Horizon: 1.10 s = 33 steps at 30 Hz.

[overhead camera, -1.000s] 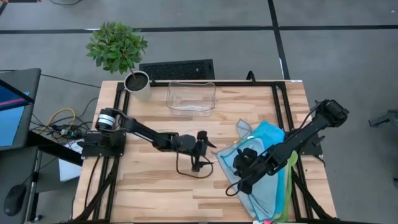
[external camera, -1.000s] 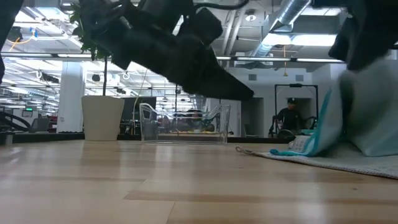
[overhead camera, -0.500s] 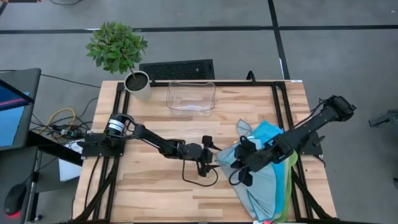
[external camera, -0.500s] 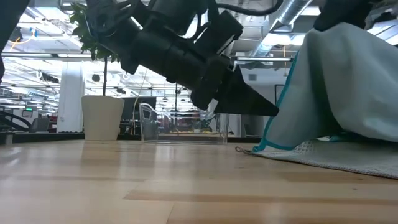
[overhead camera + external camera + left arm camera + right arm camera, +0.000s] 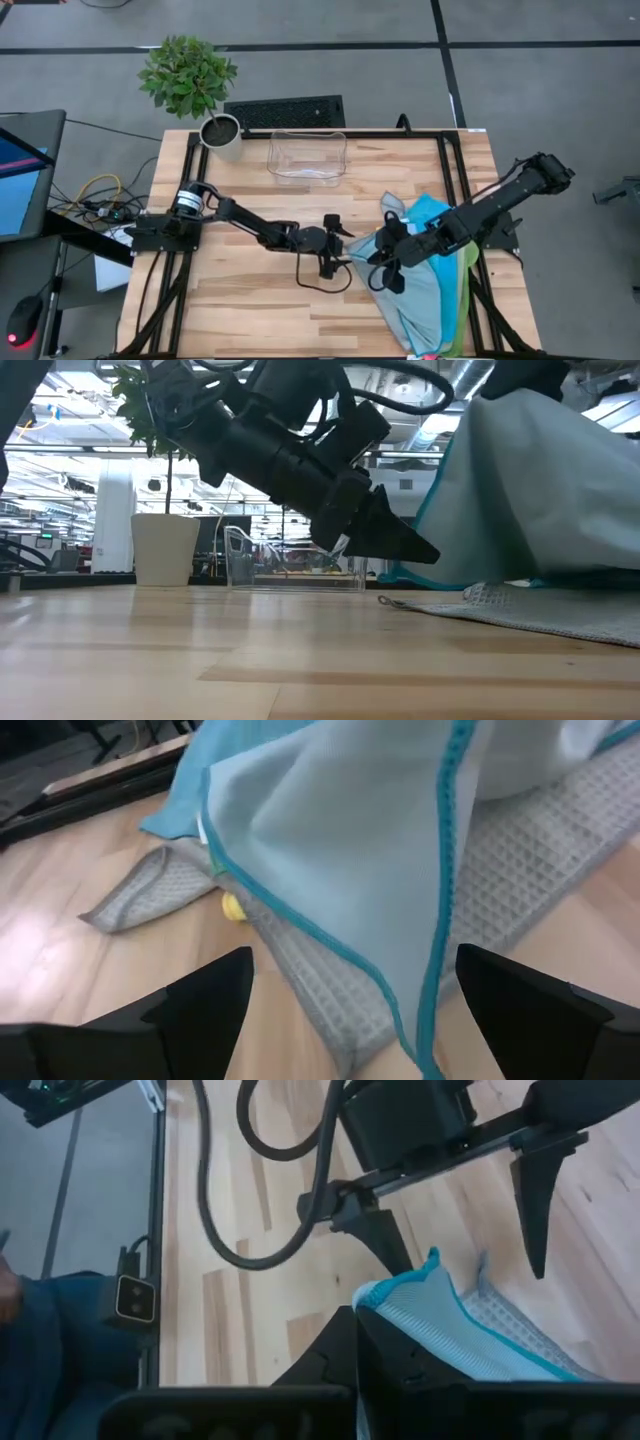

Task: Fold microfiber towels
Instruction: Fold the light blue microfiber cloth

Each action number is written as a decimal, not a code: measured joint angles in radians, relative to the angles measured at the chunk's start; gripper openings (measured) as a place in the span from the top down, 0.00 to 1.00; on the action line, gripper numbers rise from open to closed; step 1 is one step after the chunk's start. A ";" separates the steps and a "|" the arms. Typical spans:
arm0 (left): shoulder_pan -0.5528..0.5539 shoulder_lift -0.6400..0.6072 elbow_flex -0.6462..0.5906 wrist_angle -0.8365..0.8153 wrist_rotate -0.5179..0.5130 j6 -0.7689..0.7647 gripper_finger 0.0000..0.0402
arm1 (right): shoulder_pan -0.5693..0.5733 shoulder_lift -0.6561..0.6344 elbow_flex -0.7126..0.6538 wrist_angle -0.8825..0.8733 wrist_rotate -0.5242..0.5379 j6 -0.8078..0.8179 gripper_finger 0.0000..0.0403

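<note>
Pale blue towel (image 5: 415,290) pinched in right gripper (image 5: 385,1315), lower towels (image 5: 462,285) mostly hidden

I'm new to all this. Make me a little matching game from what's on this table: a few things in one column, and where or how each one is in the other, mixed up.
Things:
1. light blue towel
2. grey towel
3. left gripper
4. clear bin

States:
A. open, reaching toward the hanging cloth
B. lying flat on the table under the pile
C. pinched and lifted by the right gripper
D. standing at the far edge, beside the plant pot

Pairs: 1-C, 2-B, 3-A, 4-D
</note>
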State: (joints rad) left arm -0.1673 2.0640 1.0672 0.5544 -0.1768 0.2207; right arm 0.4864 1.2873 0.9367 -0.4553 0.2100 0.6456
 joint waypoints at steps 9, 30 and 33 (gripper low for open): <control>0.009 0.000 0.000 -0.074 -0.030 -0.057 0.46 | -0.014 0.000 0.000 0.000 -0.002 -0.003 0.92; -0.051 -0.127 -0.001 -0.508 -0.348 -0.153 0.99 | -0.018 0.017 0.001 -0.145 0.061 0.057 0.78; -0.061 -0.142 -0.001 -0.576 -0.361 -0.173 1.00 | 0.002 0.017 0.001 -0.266 0.063 0.144 0.71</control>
State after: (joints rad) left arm -0.2279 1.9225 1.0664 -0.0219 -0.5381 0.0475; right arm 0.4883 1.3041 0.9375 -0.7210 0.2726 0.7901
